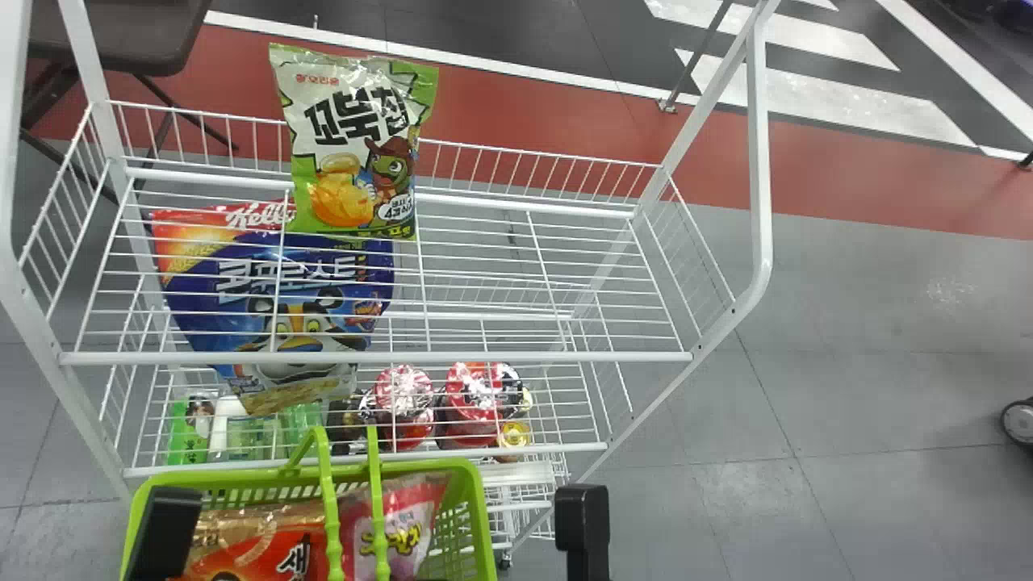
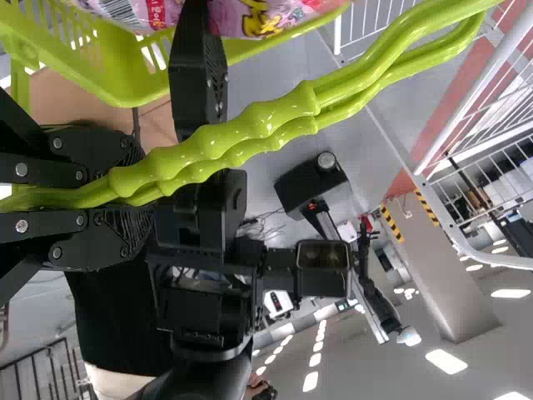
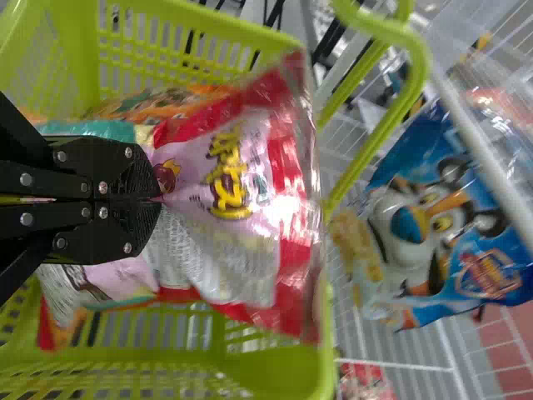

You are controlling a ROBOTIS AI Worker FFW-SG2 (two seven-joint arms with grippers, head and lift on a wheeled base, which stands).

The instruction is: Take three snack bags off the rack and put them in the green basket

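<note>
The right gripper [image 3: 158,198] has its fingers pinched together on a pink snack bag [image 1: 403,524] in the green basket [image 1: 472,516], next to an orange bag [image 1: 262,545]. The left gripper [image 2: 148,193] is closed around the basket's handles [image 1: 327,484]; a green-and-white bag [image 1: 355,145] and a blue bag [image 1: 282,282] are on the rack [image 1: 375,357].

Your open-topped green plastic basket [image 1: 428,466] looks glossy, the crinkled pink-and-red film snack bag [image 3: 250,242] shiny, the tiered white metal rack [image 1: 371,357] smooth
</note>
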